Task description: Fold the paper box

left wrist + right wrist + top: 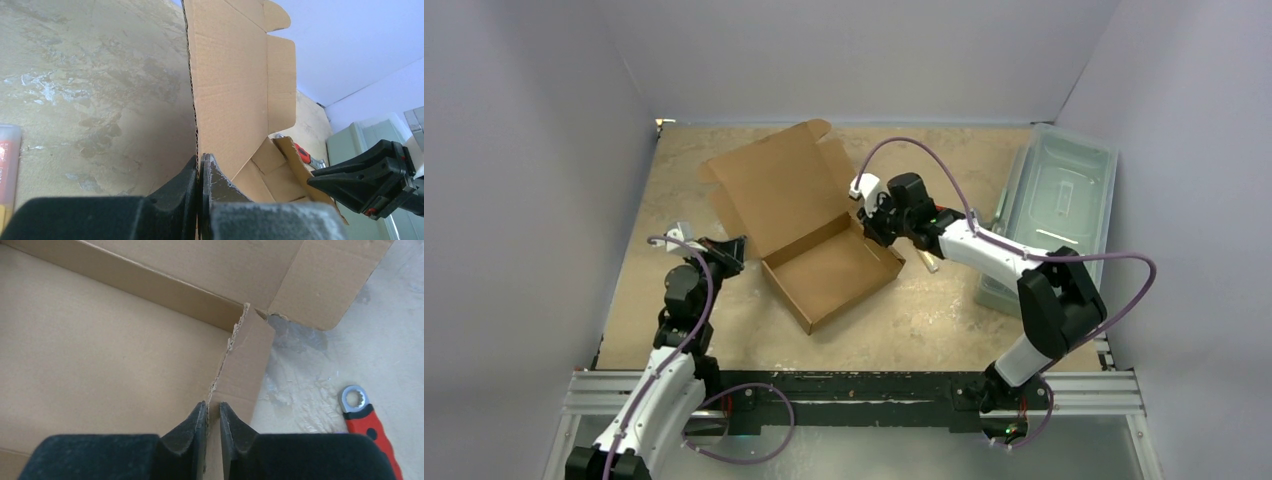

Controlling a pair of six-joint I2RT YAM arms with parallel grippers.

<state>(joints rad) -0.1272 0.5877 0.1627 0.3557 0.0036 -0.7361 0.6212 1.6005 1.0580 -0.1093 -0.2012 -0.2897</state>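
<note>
The paper box [824, 272] is brown cardboard and lies mid-table, its tray formed and its lid [774, 190] standing open toward the back. My left gripper [729, 252] is at the box's left corner. In the left wrist view it [199, 165] is shut tight on the thin edge of a cardboard panel [235, 85]. My right gripper [870, 228] is at the tray's right side wall. In the right wrist view it [213, 410] has its jaws nearly together astride that wall's ragged top edge [225, 355].
A red-handled wrench [367, 422] lies on the table just right of the box and also shows in the left wrist view [303, 152]. A translucent grey-green bin [1064, 195] stands at the right. A clear-and-red object [7, 165] sits at the left edge.
</note>
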